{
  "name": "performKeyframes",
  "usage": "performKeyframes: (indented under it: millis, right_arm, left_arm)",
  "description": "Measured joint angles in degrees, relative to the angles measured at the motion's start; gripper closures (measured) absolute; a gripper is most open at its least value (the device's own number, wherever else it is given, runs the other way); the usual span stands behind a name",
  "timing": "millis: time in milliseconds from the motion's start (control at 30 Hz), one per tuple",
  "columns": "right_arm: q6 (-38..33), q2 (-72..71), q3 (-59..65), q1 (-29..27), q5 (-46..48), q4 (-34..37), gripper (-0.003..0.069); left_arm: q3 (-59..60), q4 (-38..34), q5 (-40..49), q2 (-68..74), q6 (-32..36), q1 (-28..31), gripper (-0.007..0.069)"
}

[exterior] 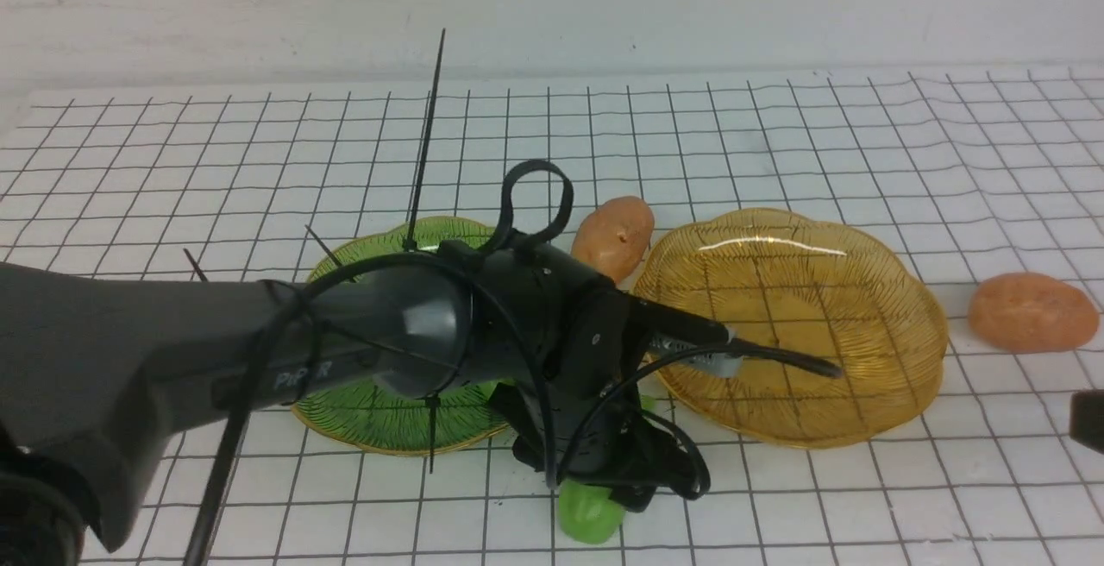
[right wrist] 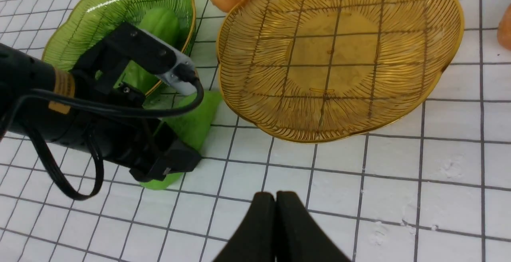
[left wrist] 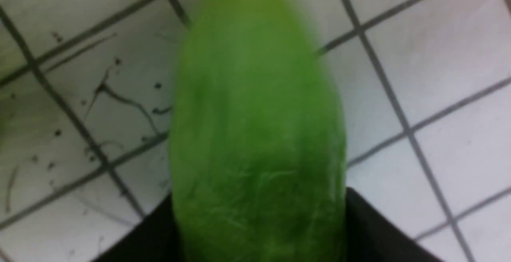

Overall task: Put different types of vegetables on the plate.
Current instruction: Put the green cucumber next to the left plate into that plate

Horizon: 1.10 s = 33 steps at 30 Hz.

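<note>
Front view shows the left gripper [exterior: 604, 487] low in the lower middle of the frame, over a light-green cucumber [exterior: 590, 516] that lies on the gridded mat [exterior: 862, 506] in the gap between the green plate [exterior: 388, 441] at centre left and the amber plate [exterior: 780, 290] at centre right. In the left wrist view the cucumber fills the space between the jaws, with black finger surfaces flanking it, but I cannot tell whether they are pressed onto it or only straddle it. The right gripper [right wrist: 275, 222] sits with its fingers together and nothing between them, off at the right edge, well apart from everything. A second cucumber [right wrist: 159, 22] already rests in the green plate; the amber plate holds nothing. One potato [exterior: 614, 236] lies behind the two plates, touching or just beside the amber rim, and the other potato [exterior: 1032, 311] lies alone at the far right. The likeliest trouble is the hold itself. The piece looks smooth and tapered, and the jaws seem to sit toward one end, so it could swing or squirt out on the lift. Its far tip is just beside both rims, so a skewed lift could knock a light plate aside. The cable [exterior: 776, 359] hanging over the amber plate might drag across it. Dropping this piece into the green plate would pair like with like and miss the task.
</note>
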Motion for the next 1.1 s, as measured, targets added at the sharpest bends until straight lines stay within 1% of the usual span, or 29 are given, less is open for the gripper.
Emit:
performKeyframes:
  millis: [67, 167, 267, 300, 333, 400, 500, 633, 733, 767, 833, 933, 1000, 1033, 1067, 1100]
  right_arm:
    - [3.0, 1.3, -1.0, 0.0, 0.3, -3.1, 0.0673]
    - [7.3, 5.6, -4.2, -0.9, 1.2, -10.2, 0.0673]
    - [10.3, 11.2, -7.9, -2.6, 1.7, -16.6, 0.0673]
    - [11.6, 14.9, -10.7, -4.0, 2.2, -19.5, 0.0673]
    - [12.4, 17.6, -12.5, -5.3, 2.6, -20.9, 0.0673]
    - [13.2, 22.9, -15.5, -7.4, 2.9, -22.0, 0.0673]
    - [13.4, 29.7, -18.9, -10.3, 3.0, -21.5, 0.0673]
    - [12.8, 38.7, -24.1, -11.4, 3.2, -20.5, 0.0669]
    - [11.5, 43.7, -27.9, -11.4, 4.0, -19.6, 0.0647]
    - [11.0, 47.5, -30.9, -11.4, 5.1, -18.6, 0.0615]
    - [11.0, 51.6, -33.9, -11.4, 6.9, -17.6, 0.0566]
    - [11.0, 57.0, -38.8, -11.4, 8.8, -17.2, 0.0445]
    - [11.8, 60.7, -41.8, -11.4, 9.6, -17.7, 0.032]
    - [13.2, 62.5, -43.2, -11.4, 9.9, -18.1, 0.0246]
    - [14.1, 63.6, -43.8, -11.4, 10.0, -18.4, 0.0197]
    - [16.3, 64.8, -45.0, -11.4, 10.2, -19.1, 0.0136]
  left_arm:
    - [-1.3, 0.3, 3.3, -1.0, 0.7, 0.0, 0.0251]
    - [-3.3, 1.9, 6.4, -3.6, 1.6, 0.0, 0.0251]
    - [-4.7, 3.5, 7.5, -6.9, 2.0, 0.5, 0.0251]
    - [-5.3, 4.3, 8.1, -9.8, 2.1, 1.8, 0.0251]
    - [-5.5, 4.7, 8.9, -11.8, 2.3, 3.9, 0.0251]
    - [-5.6, 5.1, 10.7, -14.1, 2.8, 8.0, 0.0251]
    - [-5.5, 5.4, 13.8, -14.9, 5.8, 15.0, 0.0251]
    - [-5.2, 4.0, 17.2, -12.9, 11.6, 22.0, 0.0251]
    - [-5.2, 2.8, 18.3, -11.3, 12.7, 24.0, 0.0251]
    - [-5.1, 1.3, 18.5, -10.1, 13.0, 25.4, 0.0251]
    - [-5.1, 0.5, 18.2, -8.2, 13.0, 26.4, 0.0251]
    - [-5.1, 0.4, 17.1, -6.1, 13.3, 26.7, 0.0251]
    - [-5.1, 0.4, 16.8, -4.8, 13.4, 26.7, 0.0251]
    - [-5.1, 0.3, 16.8, -4.4, 13.5, 26.7, 0.0246]
    - [-5.1, 0.3, 16.8, -4.1, 13.5, 26.7, 0.0237]
    - [-5.1, 0.3, 16.6, -3.9, 13.5, 26.7, 0.0212]
